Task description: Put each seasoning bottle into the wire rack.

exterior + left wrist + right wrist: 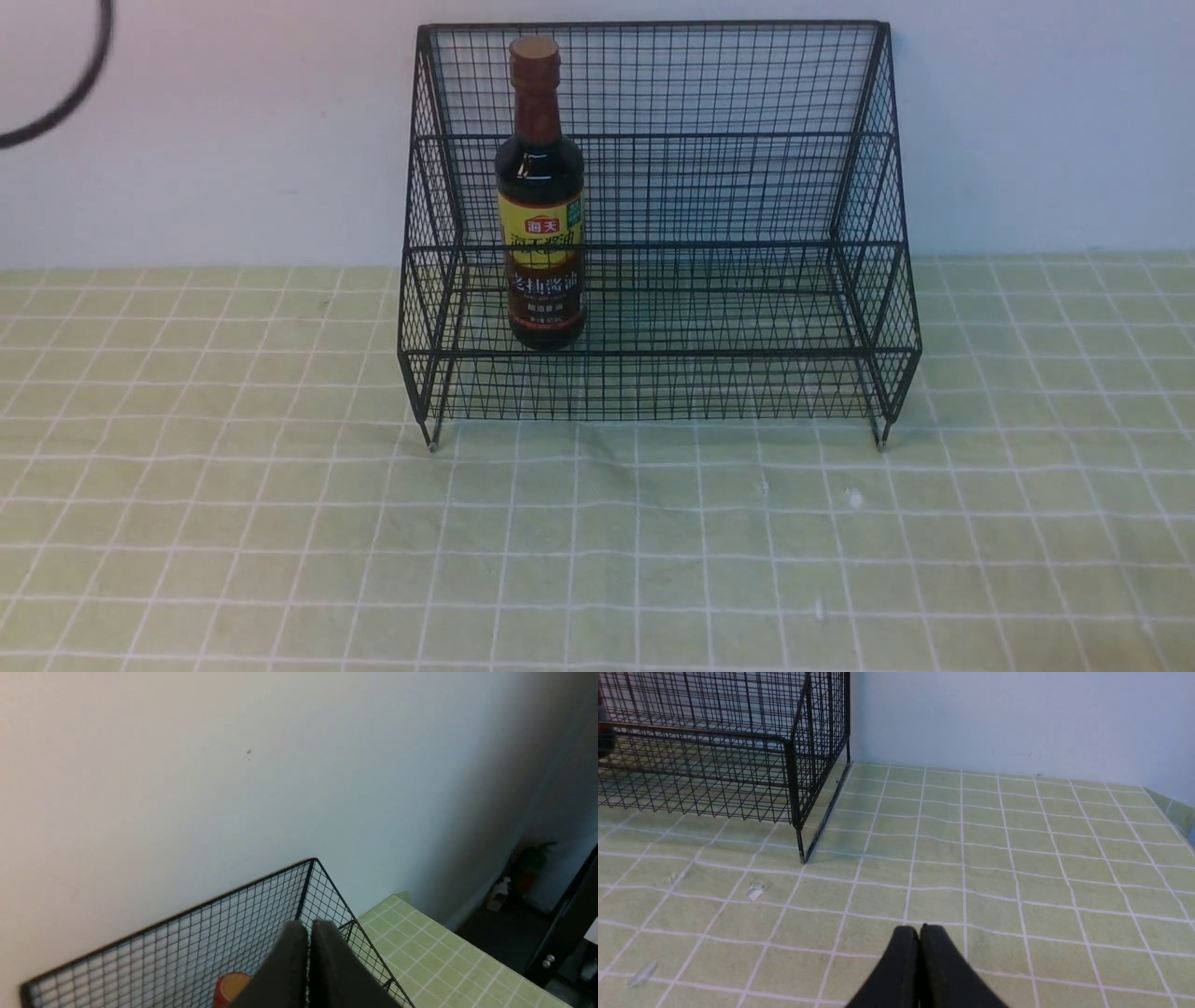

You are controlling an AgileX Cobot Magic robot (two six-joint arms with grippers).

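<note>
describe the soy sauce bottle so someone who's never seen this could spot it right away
Against the white wall, a black wire rack stands on the green checked tablecloth. On its lower tier, toward the robot's left, stands an upright dark soy-sauce bottle. It is the only thing in the rack, with a reddish-brown cap and yellow label.

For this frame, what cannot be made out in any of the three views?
1. Left wrist view: the soy-sauce bottle shows only its cap. The shut left gripper and the frame's bottom edge hide the rest.
2. Right wrist view: the bottle is a dark blur, cut off by the frame edge behind the wire rack mesh.
3. Front view: the label's small print is too small to read.
</note>
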